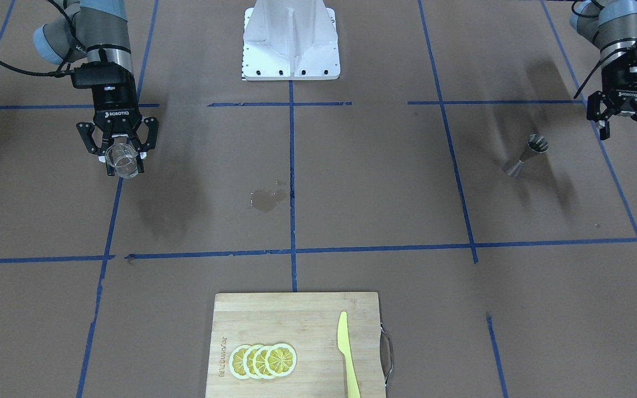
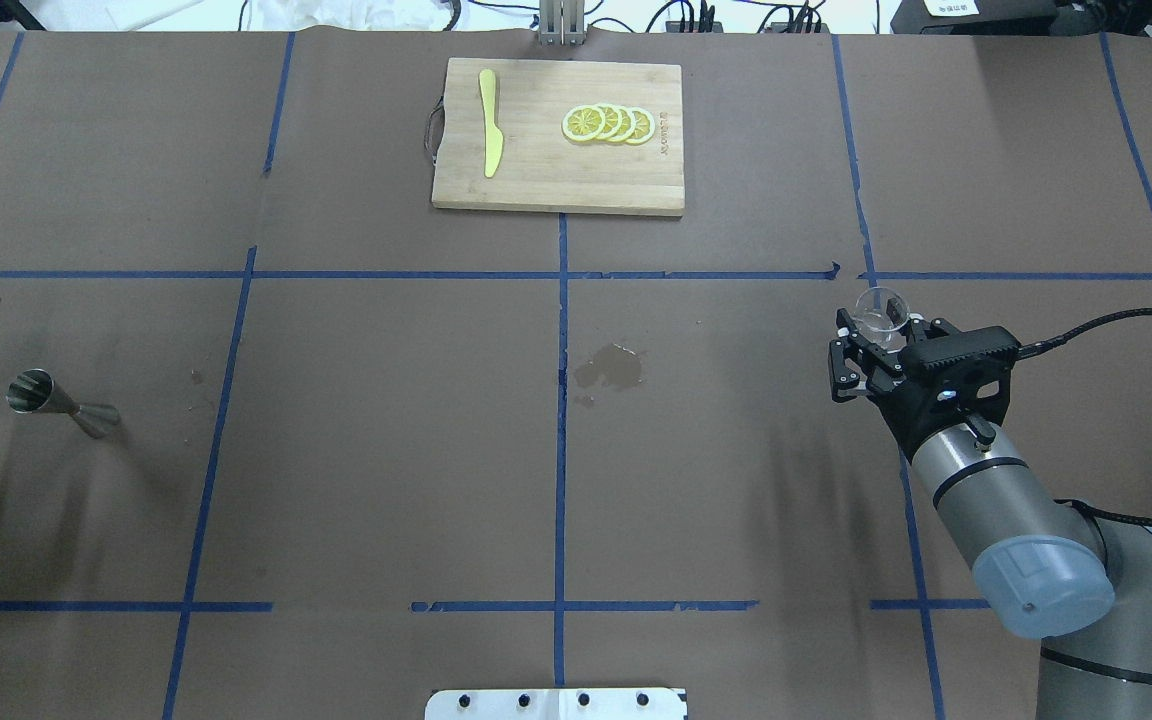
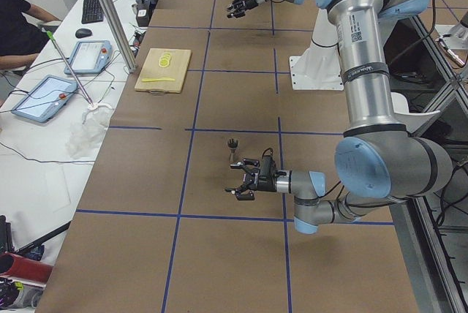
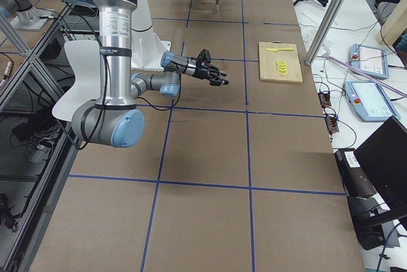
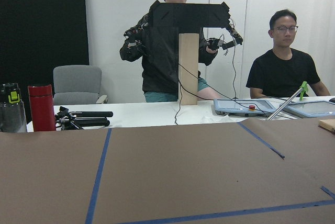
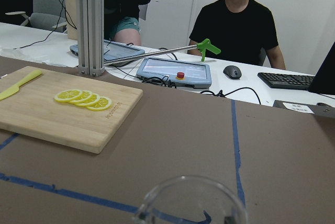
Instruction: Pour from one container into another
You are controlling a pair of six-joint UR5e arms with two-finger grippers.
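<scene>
The bamboo cutting board (image 1: pixel 296 320) lies at the far middle edge, probably parked clear of the pour. On the right, the right gripper (image 1: pixel 125 158) is clamped on the small clear glass cup (image 2: pixel 882 306), lifted for carrying. On the left, the left gripper (image 1: pixel 626 133) hangs spread and empty near the upright grey steel hourglass jigger (image 1: pixel 526 155), well apart from the cup.

The cup (image 6: pixel 189 199) shows only as a rim at the bottom edge of the right wrist view, nothing tells if it holds any drink, the knife (image 1: pixel 345 354) and board (image 1: pixel 274 318) run off the front view's bottom, and the jigger (image 4: pixel 217 1) looks too tiny from the right side.
</scene>
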